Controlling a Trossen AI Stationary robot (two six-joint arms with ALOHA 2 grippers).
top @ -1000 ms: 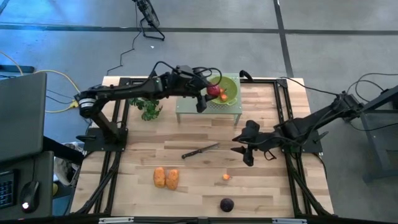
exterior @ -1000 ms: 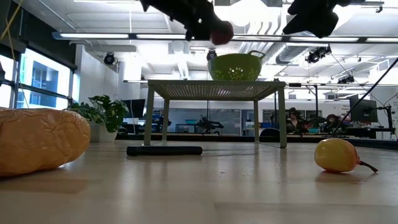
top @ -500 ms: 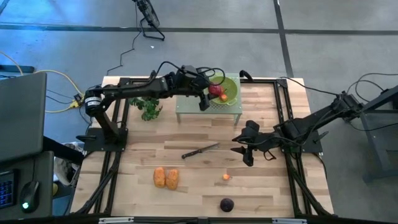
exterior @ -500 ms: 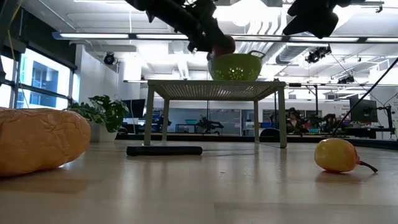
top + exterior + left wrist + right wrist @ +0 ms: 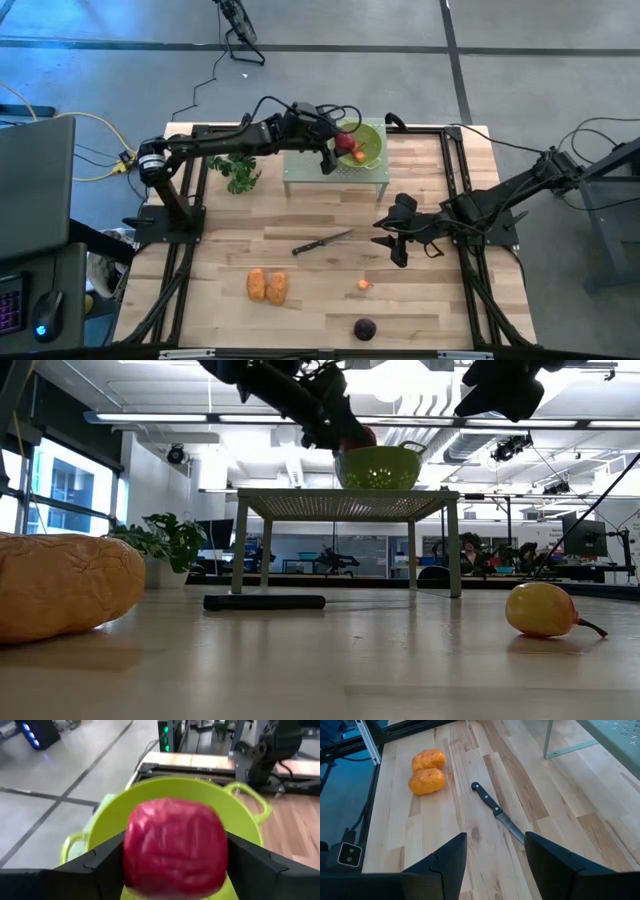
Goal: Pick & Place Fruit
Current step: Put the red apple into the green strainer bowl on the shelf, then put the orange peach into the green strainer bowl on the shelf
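Tabletop: two orange fruits [image 5: 267, 286] (one knife [image 5: 322, 242]).

Pale planked wood table [image 5: 420, 290], matt, visible grain. Smooth lime-green plastic colander [image 5: 240, 820] at top centre. Perforated metal stand [image 5: 345, 505], matt. Red apple-like fruit [image 5: 175, 845], dull dimpled skin. Orange oblong fruit [image 5: 426, 772], wrinkled. Knife [image 5: 497, 811]: black handle, metal blade.

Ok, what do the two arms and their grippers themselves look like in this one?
Both arms are dark, near-black jointed links. The left arm has black cable looping along it near the wrist. The right gripper ends in two broad, flat, matte black fingers; the left gripper has similar angular dark fingers.
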